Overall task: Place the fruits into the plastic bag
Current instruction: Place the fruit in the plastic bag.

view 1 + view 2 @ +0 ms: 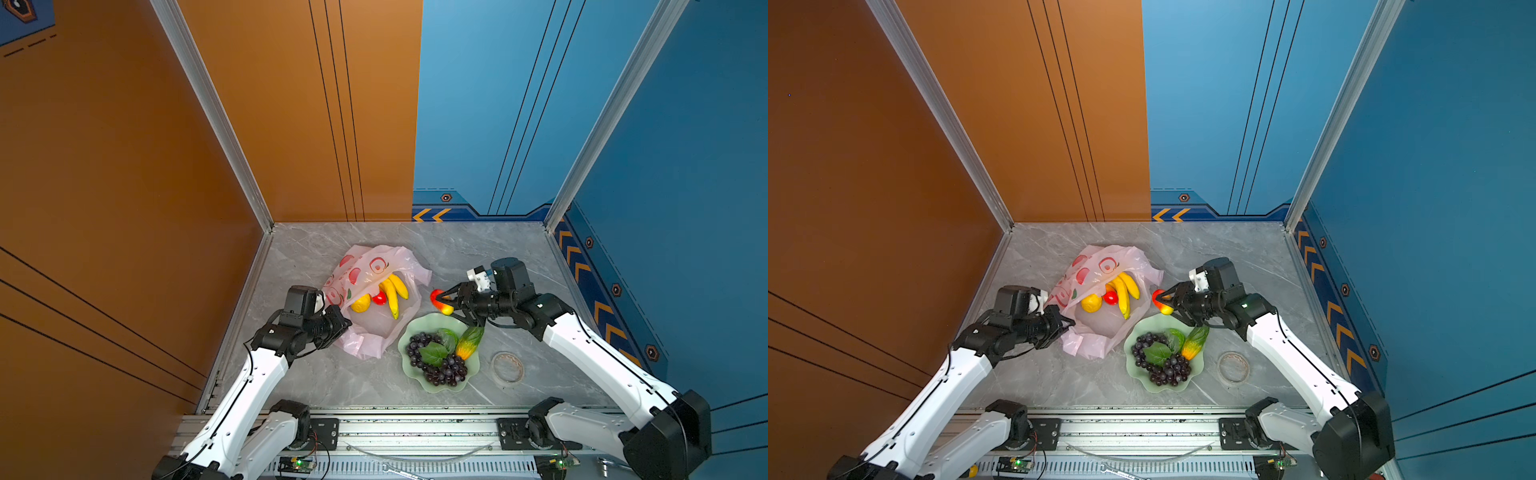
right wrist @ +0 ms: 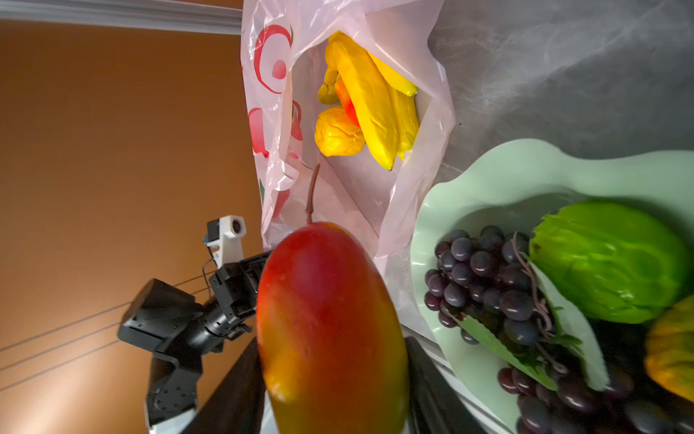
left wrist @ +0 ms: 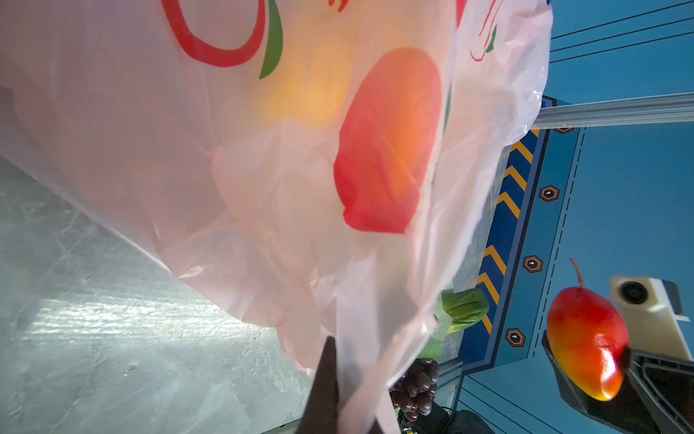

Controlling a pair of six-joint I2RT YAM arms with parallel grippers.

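- The plastic bag [image 1: 376, 270] was thin, crinkly, translucent film.
- The mango [image 2: 330, 323] had smooth, glossy skin.
- The lemon [image 2: 338, 133] looked bumpy yet shiny.
- The grapes [image 2: 484, 270] were glossy.
- The plate [image 2: 507, 176] was smooth, frosted and matt.
- The tabletop [image 1: 478, 249] was polished, marble-patterned.

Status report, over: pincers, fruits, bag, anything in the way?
Left pincer shut on bag edge, mouth open. Right pincer grips mango beside the bag. Grapes, green-orange fruit on plate. Nothing seen between mango and mouth.

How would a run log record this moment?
left claw: shut on plastic bag | right claw: grips mango beside bag | grapes on plate
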